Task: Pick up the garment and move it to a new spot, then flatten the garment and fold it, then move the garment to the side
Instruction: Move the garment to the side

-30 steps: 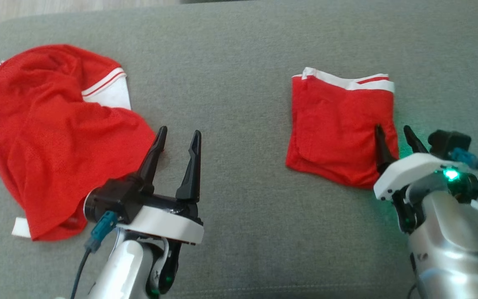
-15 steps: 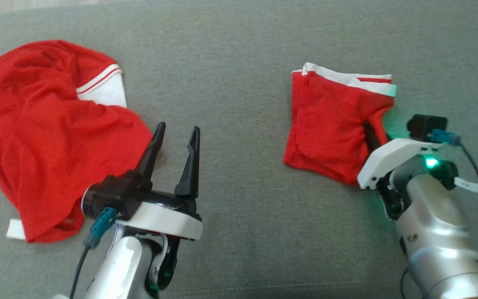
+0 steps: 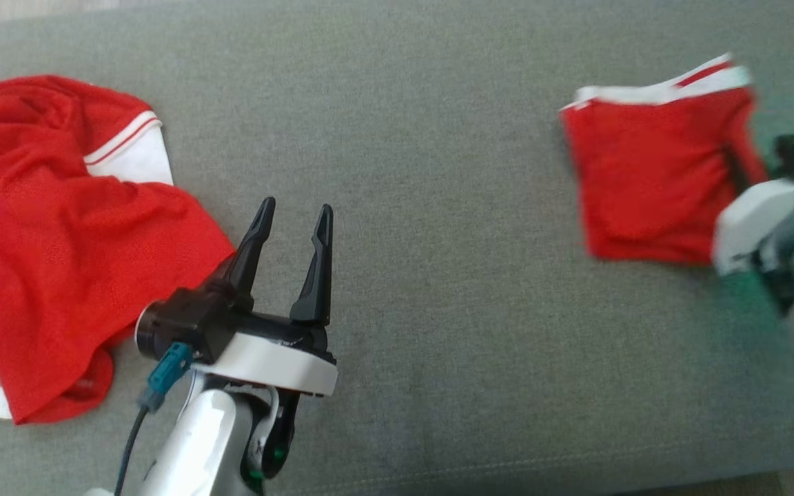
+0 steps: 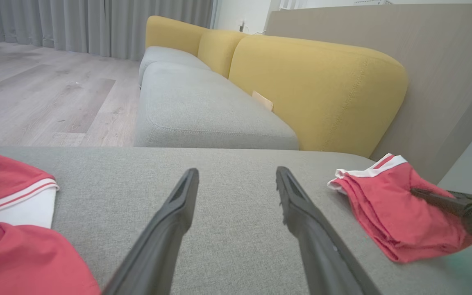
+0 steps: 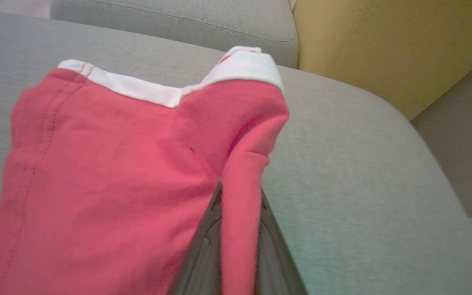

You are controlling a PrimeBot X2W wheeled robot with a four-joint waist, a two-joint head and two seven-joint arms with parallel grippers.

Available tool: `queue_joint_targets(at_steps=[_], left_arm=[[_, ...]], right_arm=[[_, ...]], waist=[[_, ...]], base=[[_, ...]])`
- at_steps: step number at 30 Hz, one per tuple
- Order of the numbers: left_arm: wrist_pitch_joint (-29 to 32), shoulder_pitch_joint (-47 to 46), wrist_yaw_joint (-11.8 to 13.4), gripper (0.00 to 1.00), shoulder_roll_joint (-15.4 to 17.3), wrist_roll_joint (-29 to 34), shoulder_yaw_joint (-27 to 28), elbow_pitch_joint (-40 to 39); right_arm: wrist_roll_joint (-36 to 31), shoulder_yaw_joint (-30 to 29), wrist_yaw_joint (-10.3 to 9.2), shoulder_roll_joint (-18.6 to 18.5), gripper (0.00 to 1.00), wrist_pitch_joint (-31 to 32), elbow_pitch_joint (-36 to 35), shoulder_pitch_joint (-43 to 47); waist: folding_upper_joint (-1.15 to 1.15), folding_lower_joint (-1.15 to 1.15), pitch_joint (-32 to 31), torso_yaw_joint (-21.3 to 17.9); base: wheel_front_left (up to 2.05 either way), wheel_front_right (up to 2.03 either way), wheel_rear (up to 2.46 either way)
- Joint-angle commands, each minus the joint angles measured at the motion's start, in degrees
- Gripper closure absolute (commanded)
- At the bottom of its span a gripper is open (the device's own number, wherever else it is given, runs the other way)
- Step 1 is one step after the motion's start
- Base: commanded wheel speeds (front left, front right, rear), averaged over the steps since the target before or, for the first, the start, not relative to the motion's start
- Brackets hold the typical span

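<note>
While the right gripper (image 5: pixel 241 192) clenches a raised fold along the right edge of a small folded red cloth with a white band (image 3: pixel 645 186), the red mesh jersey shirt with white sleeves and red-striped trim (image 3: pixel 45 248) lies crumpled and untouched at the left end of the grey fabric sofa seat (image 3: pixel 438 310). The edge pinch apparently lets the folded bundle be dragged or lifted clear in one piece. The left gripper (image 3: pixel 296 213) hovers just beside the jersey's right hem, fingers spread wide and grasping nothing, seemingly placed to take the shirt. Bare cushion separates the two red pieces, which sit well apart, so nothing blocks either arm. Mustard-yellow backrest cushions (image 4: pixel 318 86) rise behind the seat; pale wood flooring (image 4: pixel 35 94) and grey curtains (image 4: pixel 76 20) lie beyond.
</note>
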Motion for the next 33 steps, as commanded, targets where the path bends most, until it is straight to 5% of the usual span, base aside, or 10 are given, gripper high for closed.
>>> queue_joint_targets(at_steps=[1,9,14,28,29,31,33], left_arm=[[-0.29,-2.52,-0.27,0.00,0.10,0.39,1.48,-2.15],[-0.29,-4.26,-0.68,0.00,0.10,0.13,1.06,-2.27],[-0.29,-4.86,-0.64,0.00,0.10,0.08,0.94,-2.42],[-0.29,-6.20,-0.47,0.00,0.10,-0.18,1.17,-2.23],[-0.29,-6.21,-0.46,0.00,0.10,-0.17,1.21,-2.15],[-0.29,-6.28,-0.47,0.00,0.10,-0.12,1.34,-1.98],[-0.29,-6.36,-0.52,0.00,0.10,-0.12,1.48,-1.79]], right_arm=[[-0.62,1.57,-0.05,-2.66,1.00,0.24,-1.95,-1.61],[-1.46,3.17,-0.05,-16.58,1.00,4.09,0.58,-3.78],[-0.80,1.07,-0.05,-21.86,1.00,4.31,3.33,-4.33],[-3.95,-5.58,-0.05,-23.72,1.00,2.01,7.17,-7.16],[-4.53,-6.18,-0.05,-23.51,0.85,1.40,6.89,-7.36],[-5.83,-7.53,-0.05,-22.97,0.00,0.48,6.34,-7.71],[-7.39,-9.04,-0.05,-22.38,0.00,-0.45,5.73,-7.81]], waist=[[0.00,0.00,0.88,0.17],[0.00,0.00,4.47,2.28],[0.00,0.00,5.95,3.29],[0.00,0.00,7.69,4.02],[0.00,0.00,7.64,3.95],[0.00,0.00,7.50,3.79],[0.00,0.00,7.22,3.64]], base=[[0.00,0.00,0.00],[0.00,0.00,0.00],[0.00,0.00,0.00],[0.00,0.00,0.00],[0.00,0.00,0.00],[0.00,0.00,0.00],[0.00,0.00,0.00]])
